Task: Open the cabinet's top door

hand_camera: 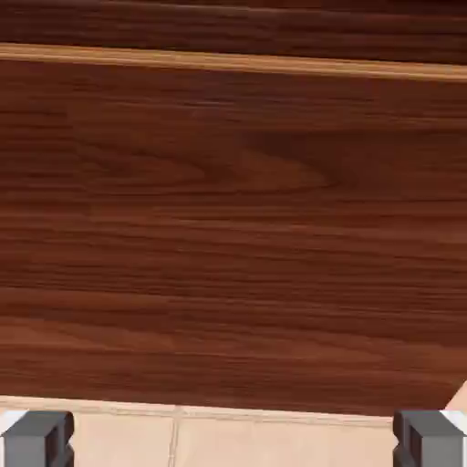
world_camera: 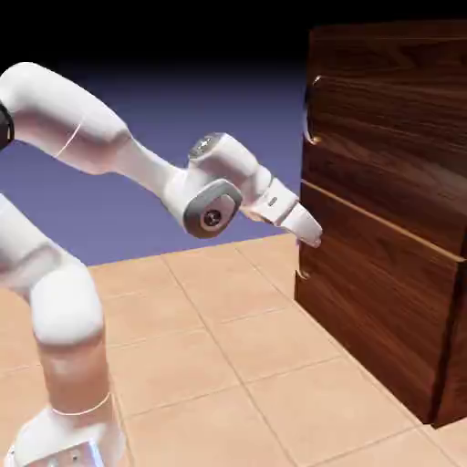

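Fingers point(hand_camera: 38, 440) parted wide, nothing between them. Cabinet point(world_camera: 388, 219) stands ahead of them. Top door point(world_camera: 388, 146), closed, lies above the fingers, its handle point(world_camera: 312, 111) likewise higher. Contact with the lower panel point(world_camera: 378, 301) appears unconfirmed at this angle.

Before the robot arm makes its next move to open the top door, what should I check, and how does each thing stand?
Gripper open: ok, its fingertips stand wide apart.
Nothing held: ok, only tiled floor shows between the fingertips.
Top door closed: ok, it looks flush with the cabinet.
Upper handle free to grab: ok, nothing touches it.
Hand level with that handle: not ok, it sits lower, by the lower panel.
Hand clear of the lower handle: cannot tell, the hand partly hides it.
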`<state>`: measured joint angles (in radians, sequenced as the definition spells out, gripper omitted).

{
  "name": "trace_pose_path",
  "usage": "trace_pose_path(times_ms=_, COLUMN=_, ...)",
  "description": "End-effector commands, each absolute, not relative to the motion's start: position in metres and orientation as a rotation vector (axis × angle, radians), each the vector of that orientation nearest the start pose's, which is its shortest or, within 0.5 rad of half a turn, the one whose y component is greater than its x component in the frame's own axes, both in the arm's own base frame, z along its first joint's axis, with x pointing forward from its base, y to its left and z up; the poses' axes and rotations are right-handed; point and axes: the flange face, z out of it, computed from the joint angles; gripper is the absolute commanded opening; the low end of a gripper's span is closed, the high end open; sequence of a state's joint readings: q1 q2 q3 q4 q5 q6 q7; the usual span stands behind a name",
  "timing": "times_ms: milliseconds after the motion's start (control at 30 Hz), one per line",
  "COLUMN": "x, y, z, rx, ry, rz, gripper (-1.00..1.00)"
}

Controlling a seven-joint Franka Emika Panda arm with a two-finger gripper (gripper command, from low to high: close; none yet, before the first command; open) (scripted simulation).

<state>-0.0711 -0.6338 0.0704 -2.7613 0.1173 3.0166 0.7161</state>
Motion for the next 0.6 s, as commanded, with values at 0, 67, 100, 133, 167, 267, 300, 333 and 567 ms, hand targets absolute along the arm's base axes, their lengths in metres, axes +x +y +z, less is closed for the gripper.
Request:
trace_pose_path(times_ms=0, x=0.385, y=-0.01, z=0.521, rx=-2.322, ry=1.054, rz=-1.176, gripper=0.0)
trace_pose_path(times_ms=67, x=0.379, y=-0.015, z=0.553, rx=-2.234, ry=1.096, rz=-1.244, gripper=0.0)
trace_pose_path(times_ms=100, x=0.375, y=-0.017, z=0.569, rx=-2.19, ry=1.113, rz=-1.277, gripper=0.0)
trace_pose_path(times_ms=133, x=0.371, y=-0.017, z=0.585, rx=-2.147, ry=1.128, rz=-1.309, gripper=0.0)
trace_pose_path(times_ms=167, x=0.366, y=-0.017, z=0.6, rx=-2.105, ry=1.14, rz=-1.34, gripper=0.0)
trace_pose_path(times_ms=267, x=0.35, y=-0.011, z=0.642, rx=-1.983, ry=1.161, rz=-1.429, gripper=0.0)
trace_pose_path(times_ms=300, x=0.344, y=-0.008, z=0.655, rx=-1.945, ry=1.163, rz=-1.457, gripper=0.0)
trace_pose_path(times_ms=333, x=0.339, y=-0.003, z=0.667, rx=-1.909, ry=1.163, rz=-1.484, gripper=0.0)
trace_pose_path(times_ms=567, x=0.306, y=0.05, z=0.732, rx=-1.7, ry=1.11, rz=-1.648, gripper=0.0)
